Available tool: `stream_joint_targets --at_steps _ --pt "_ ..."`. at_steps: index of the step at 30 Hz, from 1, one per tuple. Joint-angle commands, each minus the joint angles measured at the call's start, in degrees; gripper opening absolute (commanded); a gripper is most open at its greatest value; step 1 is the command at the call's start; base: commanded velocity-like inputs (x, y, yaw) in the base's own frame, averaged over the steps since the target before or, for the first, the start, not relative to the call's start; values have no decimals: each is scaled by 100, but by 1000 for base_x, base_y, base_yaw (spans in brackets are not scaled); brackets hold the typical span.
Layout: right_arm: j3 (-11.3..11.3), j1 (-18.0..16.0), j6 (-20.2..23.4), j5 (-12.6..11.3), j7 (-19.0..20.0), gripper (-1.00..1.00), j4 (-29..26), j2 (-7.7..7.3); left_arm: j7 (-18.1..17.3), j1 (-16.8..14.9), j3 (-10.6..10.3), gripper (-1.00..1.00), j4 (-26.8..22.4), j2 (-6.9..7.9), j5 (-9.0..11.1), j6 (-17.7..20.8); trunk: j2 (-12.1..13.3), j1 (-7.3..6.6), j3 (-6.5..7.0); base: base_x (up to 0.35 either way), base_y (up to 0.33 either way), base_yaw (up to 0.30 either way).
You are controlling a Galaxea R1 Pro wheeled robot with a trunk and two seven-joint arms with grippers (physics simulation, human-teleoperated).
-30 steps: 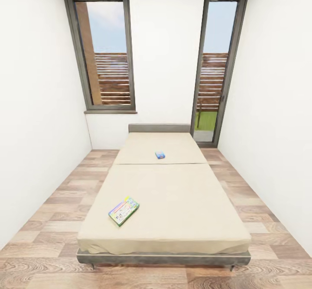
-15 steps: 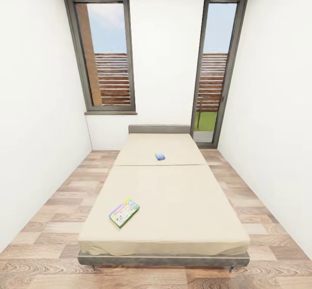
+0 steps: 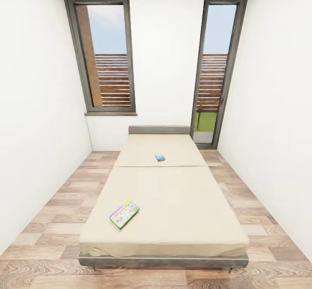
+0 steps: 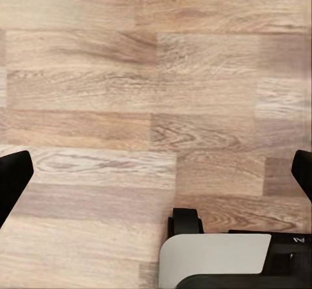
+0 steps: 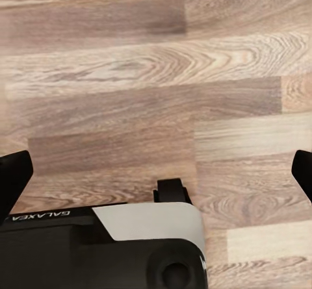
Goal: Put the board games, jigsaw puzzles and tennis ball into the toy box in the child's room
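At the foot of the bed [image 3: 173, 202]: robot faces it.
Left to collect: large board game [image 3: 124, 213], small blue board game [image 3: 160, 157], both on mattress.
Fingers: left gripper [image 4: 156, 178] and right gripper [image 5: 156, 175] spread wide, empty, over wood floor [image 4: 130, 75].

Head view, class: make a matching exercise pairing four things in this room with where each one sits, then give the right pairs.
Things:
1. larger board game
2. small blue board game
3. headboard
4. tall glazed door

Places:
A. far half of the bed, near the middle seam
B. far wall, right side
C. near left part of the bed
D. far end of the bed

Pairs: 1-C, 2-A, 3-D, 4-B
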Motion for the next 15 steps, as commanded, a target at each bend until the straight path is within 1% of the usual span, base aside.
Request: stream_joint_targets --at_steps 1,5,7,10,15 --pt "-10 -1 23 -26 -21 100 -13 11 -50 0 5 100 -14 2 6 34 37 -22 11 0 0 0" --pt "-5 2 -8 -16 -21 100 -12 35 -177 1 6 100 -16 -4 7 26 197 -110 83 0 0 9" --pt "-5 3 -20 -15 -26 100 -12 39 -190 1 6 100 -15 -12 7 23 278 -154 119 0 0 111" --pt "-4 5 -26 -6 -31 100 -6 41 -194 1 13 100 -17 -18 12 8 398 -220 173 0 0 213" --pt "-4 5 -43 2 -33 100 -4 42 -195 1 22 100 -18 -13 38 -2 598 -330 263 -7 0 269"
